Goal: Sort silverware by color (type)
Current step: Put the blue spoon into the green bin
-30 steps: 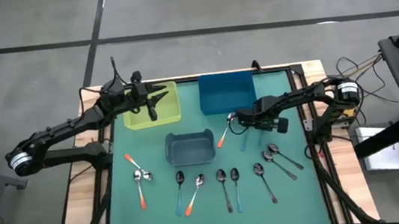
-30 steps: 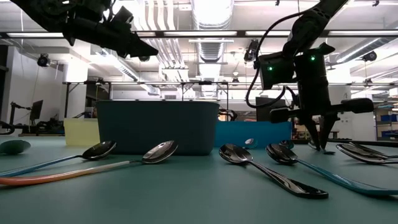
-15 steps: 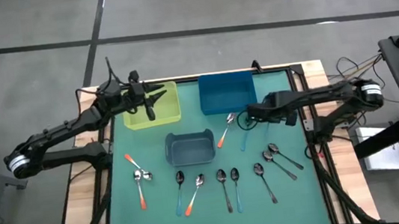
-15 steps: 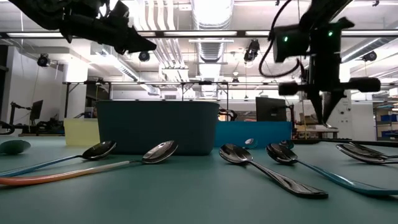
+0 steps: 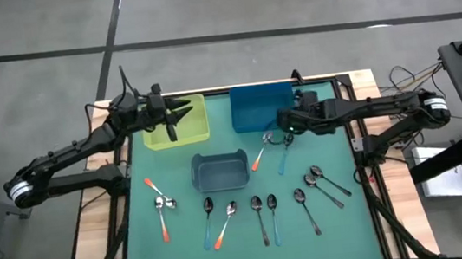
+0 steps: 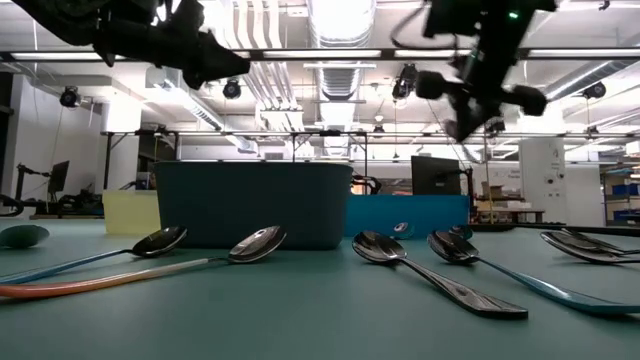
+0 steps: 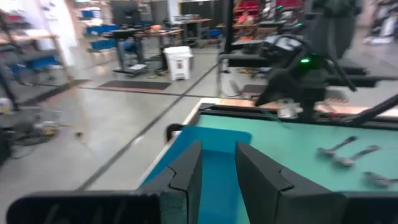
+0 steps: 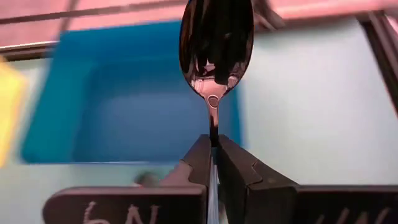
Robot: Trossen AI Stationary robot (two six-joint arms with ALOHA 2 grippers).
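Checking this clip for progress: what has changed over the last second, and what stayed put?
The right gripper, shut on a spoon, rose off the mat and swung toward the blue bin; it now hangs at that bin's near edge. The left gripper stayed hovering over the yellow-green bin. The spoons on the mat and the grey bin did not move.

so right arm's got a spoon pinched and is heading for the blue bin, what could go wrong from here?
1. The right gripper pinches the spoon only by its thin handle, with the bowl far out, so it may pivot or slip.
2. It is near the blue bin's front edge, not clearly over it; an early release could land on the mat.
3. The orange-handled spoon lies just below; a dropped spoon could knock it.
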